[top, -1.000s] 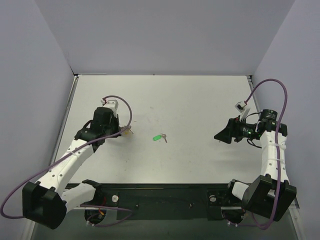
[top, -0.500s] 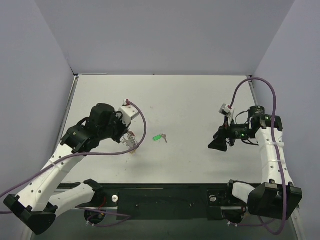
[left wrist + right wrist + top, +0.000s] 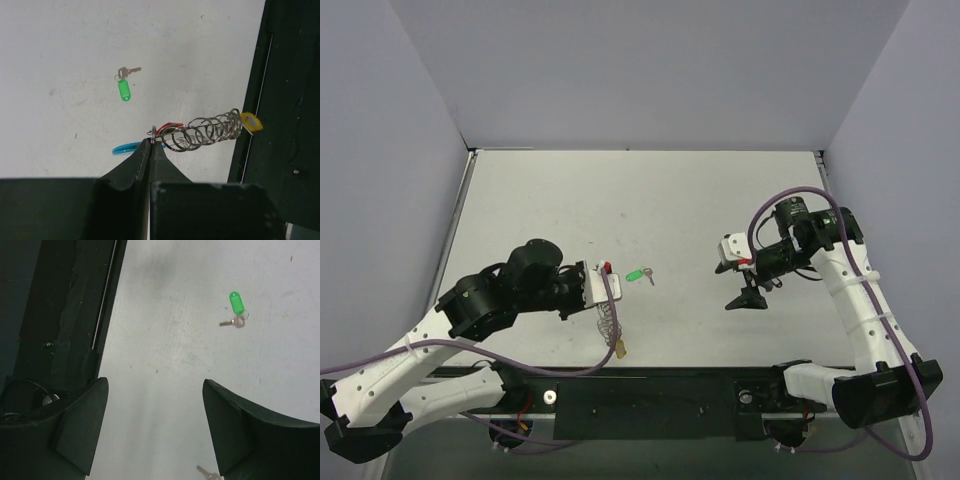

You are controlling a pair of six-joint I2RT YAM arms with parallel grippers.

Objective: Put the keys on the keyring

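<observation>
Left pincer (image 3: 151, 145) swung inward, silvery coiled keyring (image 3: 202, 132) pinched

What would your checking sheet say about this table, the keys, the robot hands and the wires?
Surface: pale table, faint marks.
Job's things: green-tagged key lies flat mid-table; keyring, coiled, carries red, blue, yellow tags; second key only partly in the right wrist view.
Clutter: nothing seen.
Grippers: left gripper jaws shut on the keyring; right gripper jaws open, empty.
Cables: purple cables hang in loose loops.
Surroundings: plain pale walls.
</observation>
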